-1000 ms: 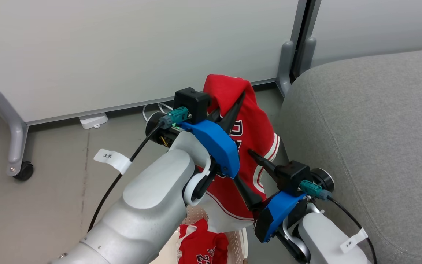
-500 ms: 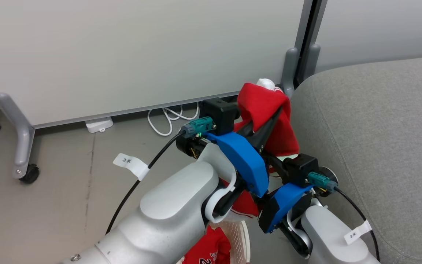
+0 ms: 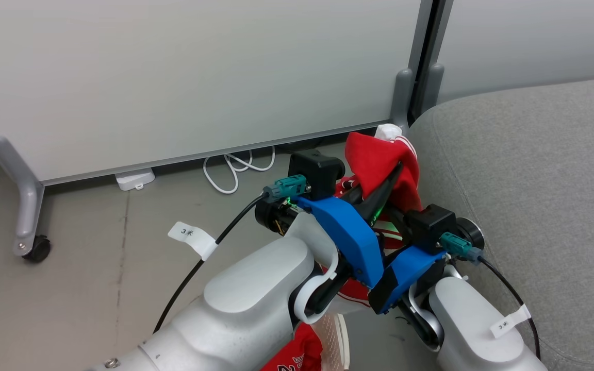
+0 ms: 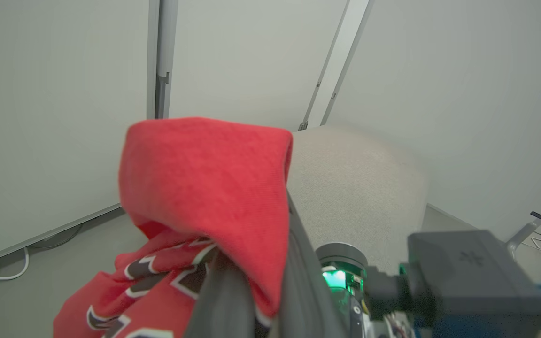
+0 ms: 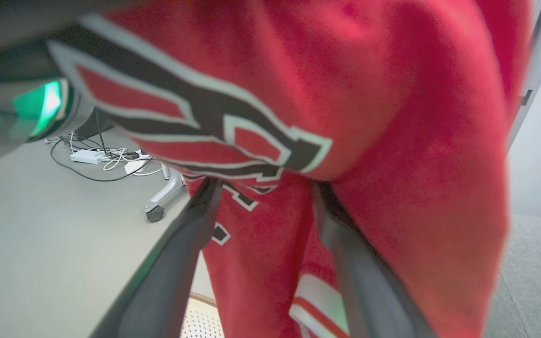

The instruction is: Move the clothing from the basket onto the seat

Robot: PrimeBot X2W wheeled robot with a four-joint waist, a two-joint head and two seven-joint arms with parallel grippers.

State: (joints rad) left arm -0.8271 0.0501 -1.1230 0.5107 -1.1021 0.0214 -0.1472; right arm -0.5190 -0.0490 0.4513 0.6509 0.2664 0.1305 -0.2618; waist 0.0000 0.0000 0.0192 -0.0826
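The left claw [image 3: 396, 170] was clamped shut on a fold of the red jersey [image 3: 379, 154], which draped over its dark fingers and hung down behind the blue wrist housing. A second earlier that jersey had dangled full length over the basket [image 3: 335, 335], with a clear strip of floor [image 3: 96, 288] between it and the seat [image 3: 534, 170]. Now its bunched top lay against the seat's rounded left edge. The head camera had swung as well, but the gap to the cushion had plainly closed.

The right claw [image 5: 266, 185] had come in under the garment. Its fingers stood wide apart, and the lettered cloth sagged over and between them, not pinched.

This looked like a regrasp in mid-air: the jersey was clear of the basket but not yet resting on the cushion top. The right claw probably needed to grip it before the left let go, or the cloth could slide off the rounded edge to the floor. A second red garment [image 3: 297, 355] still lay in the basket, at the near edge.
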